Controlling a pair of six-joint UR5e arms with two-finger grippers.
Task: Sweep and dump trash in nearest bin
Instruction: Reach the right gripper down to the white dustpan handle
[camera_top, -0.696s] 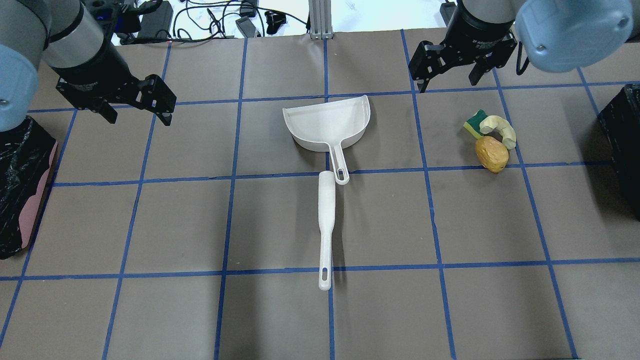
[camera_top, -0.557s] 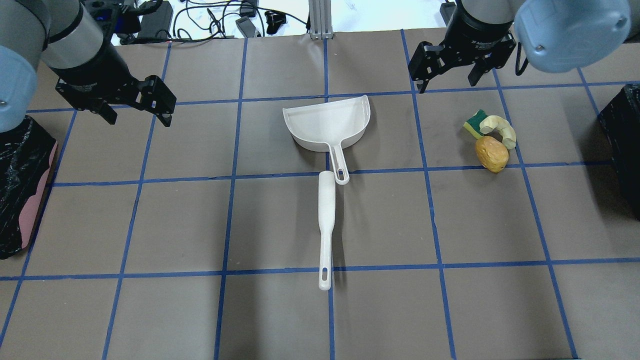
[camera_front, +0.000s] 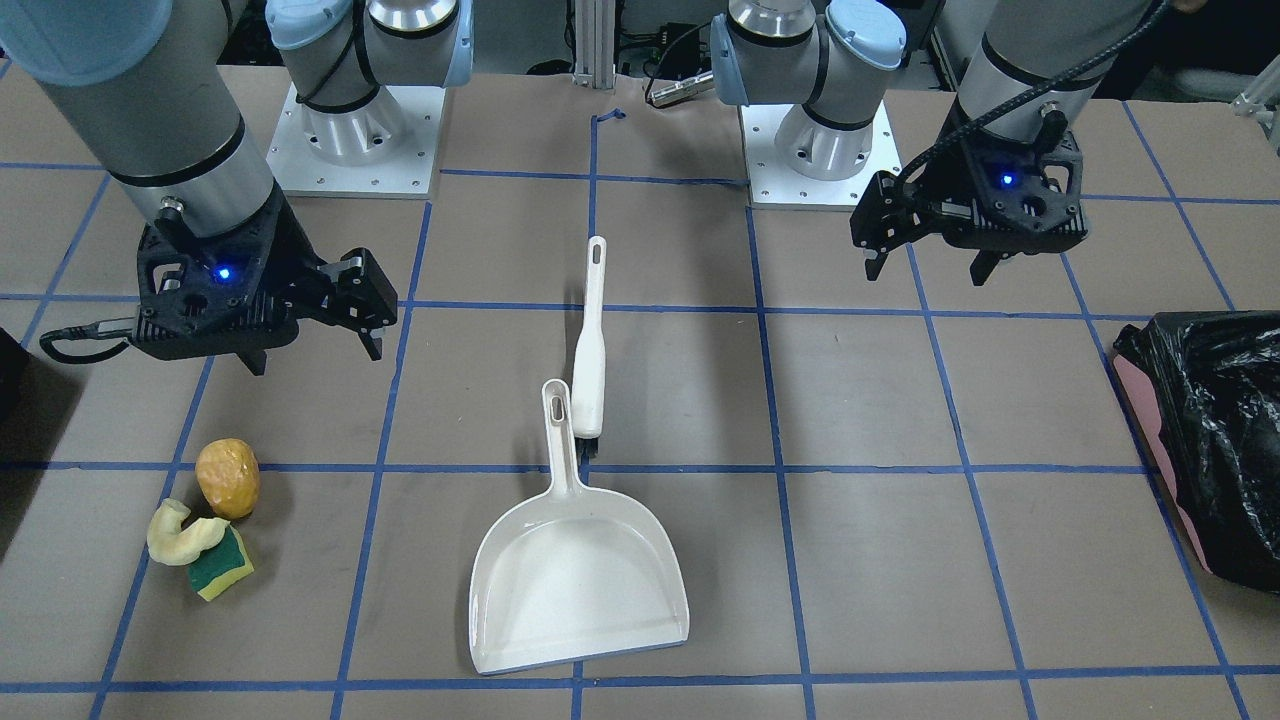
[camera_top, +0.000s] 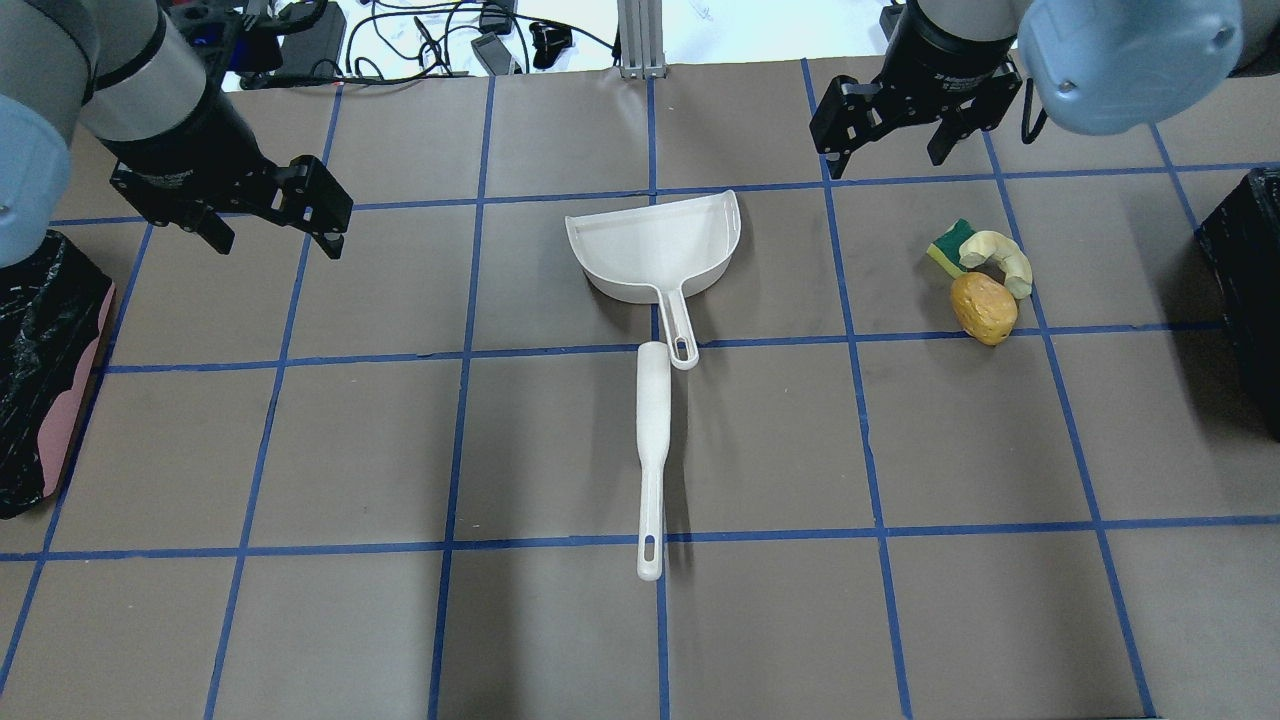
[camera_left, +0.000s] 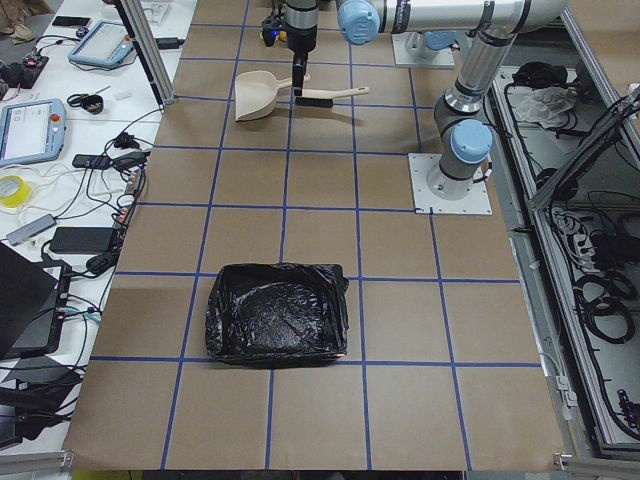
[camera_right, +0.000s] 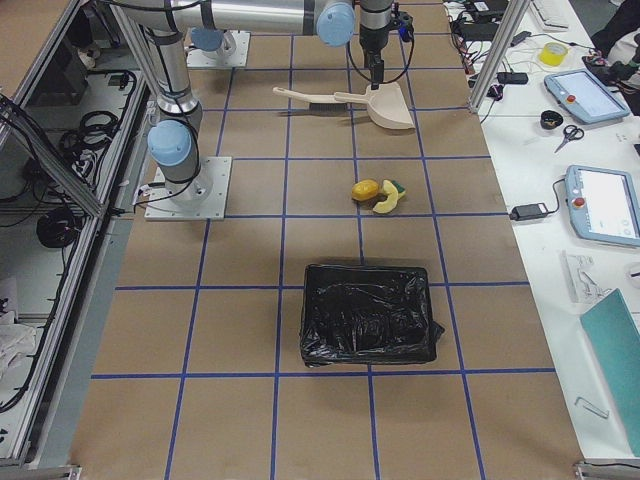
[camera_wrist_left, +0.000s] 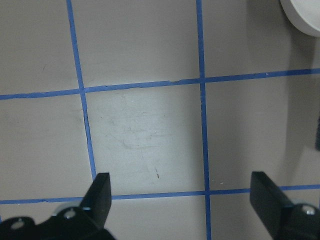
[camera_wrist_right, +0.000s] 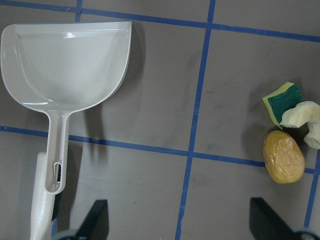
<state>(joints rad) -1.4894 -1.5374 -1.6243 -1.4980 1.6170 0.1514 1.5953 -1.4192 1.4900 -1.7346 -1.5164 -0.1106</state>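
Note:
The trash lies together on the brown table: an orange-brown walnut-like lump (camera_top: 983, 308) (camera_front: 227, 478) (camera_wrist_right: 283, 156), a pale yellow curved piece (camera_top: 1000, 258) (camera_wrist_right: 307, 120) and a yellow-and-green sponge chunk (camera_top: 950, 243) (camera_wrist_right: 282, 100). The black bin (camera_top: 1245, 290) stands at the table's right edge, close to the trash. My right gripper (camera_top: 882, 160) (camera_front: 315, 355) is open and empty, hovering beyond and left of the trash. My left gripper (camera_top: 275, 235) (camera_front: 927, 270) is open and empty over bare table at the far left.
A white dustpan (camera_top: 655, 245) (camera_wrist_right: 65, 65) lies mid-table, its handle beside a white brush (camera_top: 652, 440) (camera_front: 590, 350). A pink bin lined with black bag (camera_top: 40, 370) (camera_front: 1210, 430) stands at the table's left edge. Cables lie beyond the far edge.
Both grippers have barely moved. Both stay open. The trash, dustpan and brush have not moved.

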